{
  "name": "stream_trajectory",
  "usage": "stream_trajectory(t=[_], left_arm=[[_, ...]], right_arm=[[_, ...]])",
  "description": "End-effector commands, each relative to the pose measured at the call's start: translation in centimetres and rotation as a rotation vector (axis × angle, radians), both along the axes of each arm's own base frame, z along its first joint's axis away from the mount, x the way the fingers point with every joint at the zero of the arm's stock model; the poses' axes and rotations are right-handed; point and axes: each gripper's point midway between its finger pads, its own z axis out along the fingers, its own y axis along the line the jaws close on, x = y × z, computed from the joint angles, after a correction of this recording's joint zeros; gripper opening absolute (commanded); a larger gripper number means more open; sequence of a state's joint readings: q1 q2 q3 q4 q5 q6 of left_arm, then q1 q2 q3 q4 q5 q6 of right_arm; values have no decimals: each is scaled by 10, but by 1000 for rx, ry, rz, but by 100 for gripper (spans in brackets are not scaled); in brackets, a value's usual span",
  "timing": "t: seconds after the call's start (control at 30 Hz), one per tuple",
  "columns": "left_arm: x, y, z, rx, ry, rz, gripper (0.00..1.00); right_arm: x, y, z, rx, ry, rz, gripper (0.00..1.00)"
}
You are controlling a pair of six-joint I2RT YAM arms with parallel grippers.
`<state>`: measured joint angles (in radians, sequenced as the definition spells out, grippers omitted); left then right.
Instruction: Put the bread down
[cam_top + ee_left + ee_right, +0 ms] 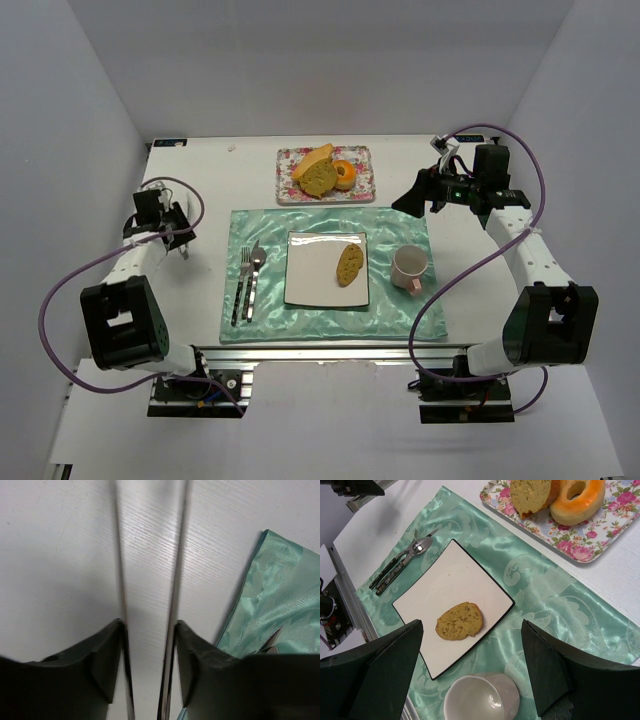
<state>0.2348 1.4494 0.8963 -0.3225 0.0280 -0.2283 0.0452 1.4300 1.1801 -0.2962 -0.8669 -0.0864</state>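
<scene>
The bread [349,264] is a flat golden-brown oval slice lying on the right part of the white square plate [310,285]; nothing touches it. It also shows in the right wrist view [459,621] on the plate [445,575]. My right gripper [408,204] hangs open and empty above the far right corner of the mat, well apart from the bread; its jaws [471,625] stand wide. My left gripper [181,243] is at the far left over bare table, open and empty [148,630].
A teal placemat [390,225] holds the plate, a pink cup [410,268] to its right, and a fork and spoon [248,282] to its left. A floral tray [292,175] behind holds an olive-brown loaf piece [320,178] and an orange bun [344,174]. White walls enclose the table.
</scene>
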Motion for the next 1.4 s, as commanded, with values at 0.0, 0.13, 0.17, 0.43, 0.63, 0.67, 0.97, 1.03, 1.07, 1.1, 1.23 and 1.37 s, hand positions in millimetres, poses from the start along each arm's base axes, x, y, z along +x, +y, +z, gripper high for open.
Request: stream_trajectory(t=[0.0,0.13,0.17,0.43,0.63,0.67,0.97,1.03,1.07,1.1,1.23,1.37], left_arm=[[-2,6,-5,20,3,5,57],[-17,0,-46,-58,152,2,67],[-18,-2,-50,-71,169,-1,68],[-28,-10,-74,-120,251,-10,70],[-27,-4,-52,-81,211,3,82],[-26,-2,-43,-70,190,9,87],[-29,-17,55,-94,-65,6,98],[-29,-29,80,-138,-172,-13,98],[-28,-35,89,-162,-210,-32,98],[-26,-50,107,-216,-279,-89,98],[-23,-83,139,-290,-365,-214,98],[-21,-101,163,-299,-422,-294,98]], right_arm=[[6,-1,15,2,-49,9,84],[7,0,16,5,-50,13,84],[7,0,17,5,-55,13,84],[5,0,20,4,-67,14,84],[2,-1,20,-3,-74,17,85],[2,-1,20,-6,-77,19,85],[7,-9,17,-44,-23,-47,89],[18,-18,19,-79,-16,-125,89],[21,-21,19,-77,3,-157,89],[23,-23,21,-82,4,-176,89],[31,-22,26,-55,56,-221,89],[40,-24,26,-34,70,-231,90]])
